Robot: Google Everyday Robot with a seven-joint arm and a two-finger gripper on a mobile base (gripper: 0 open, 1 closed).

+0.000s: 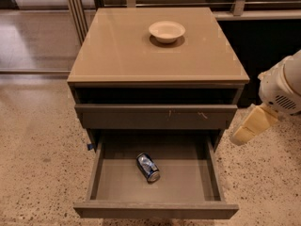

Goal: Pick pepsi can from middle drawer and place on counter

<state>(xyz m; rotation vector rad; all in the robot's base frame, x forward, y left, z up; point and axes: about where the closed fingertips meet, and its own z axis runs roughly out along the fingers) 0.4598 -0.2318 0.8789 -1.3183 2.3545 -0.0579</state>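
There is one pepsi can point(148, 167), and it lies in the one open drawer, the middle drawer point(188, 179). One shut drawer front point(141, 117) with pale scratches sits above it, so two drawers show in all. One counter point(131, 51) carries one cream bowl point(167, 31). One gripper point(251, 126) hangs at the right, beside the drawers.
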